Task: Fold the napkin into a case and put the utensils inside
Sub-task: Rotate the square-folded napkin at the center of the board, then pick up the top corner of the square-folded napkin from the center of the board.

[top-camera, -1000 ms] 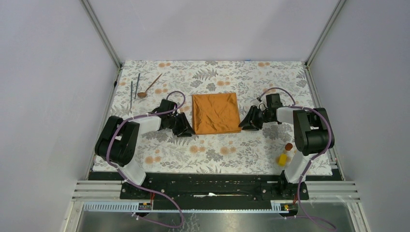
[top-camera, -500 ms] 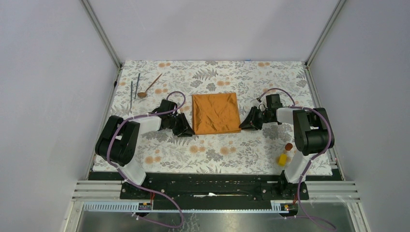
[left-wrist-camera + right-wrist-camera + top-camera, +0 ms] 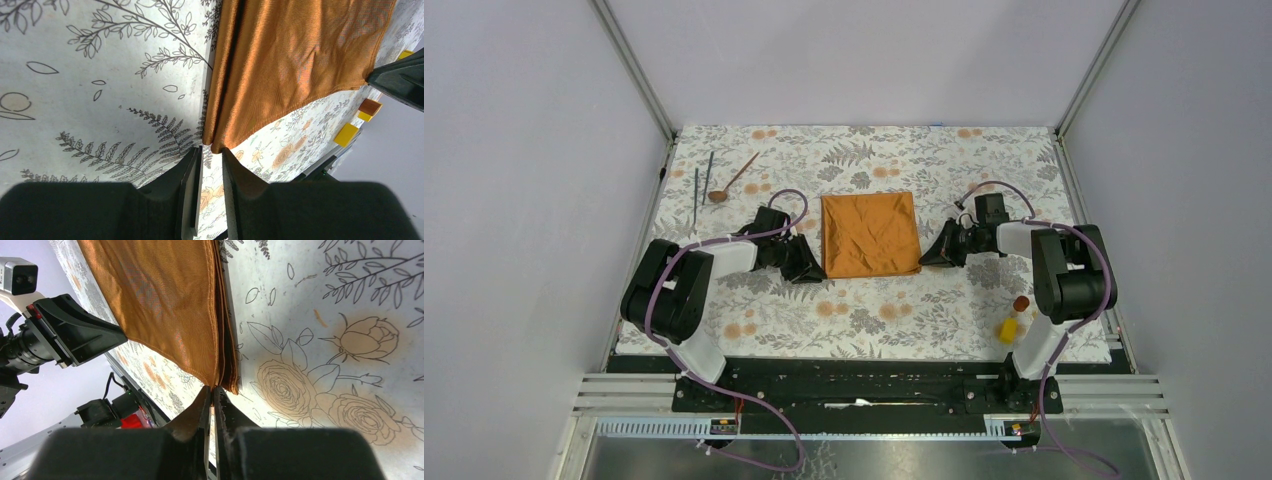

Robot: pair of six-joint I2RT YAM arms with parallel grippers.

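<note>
- Far left of the floral tablecloth (image 3: 874, 300) I see the utensils: two thin dark rods (image 3: 696, 190) lying side by side, and just right of them the copper-brown spoon (image 3: 734, 177), slanted, its bowl at the near end; all of them lie near the left arm
- My left gripper (image 3: 211, 152) is low over the tablecloth at the near-left corner of the napkin (image 3: 871, 234); on the wrist camera its fingers (image 3: 187, 170) stand narrowly apart, with pattern showing through the slot between them; the cloth's corner tip sits right at the mouth of that slot, and I can't tell whether it's pinched
- The napkin, plain rust-orange, lies flat and roughly square in the middle of the tablecloth between the two arms; it isn't a case yet; stacked layers show along its right edge on the right wrist camera
- My right gripper (image 3: 213, 390) is at the near-right corner; its fingers (image 3: 197, 410) are pressed almost together with only a thin slit left, and the corner of the cloth runs down into that slit, so I read it as nipping the napkin
- Near the right arm's base sit a small yellow block (image 3: 1007, 329) and a small brown piece (image 3: 1021, 302), close together and apart from the napkin
</note>
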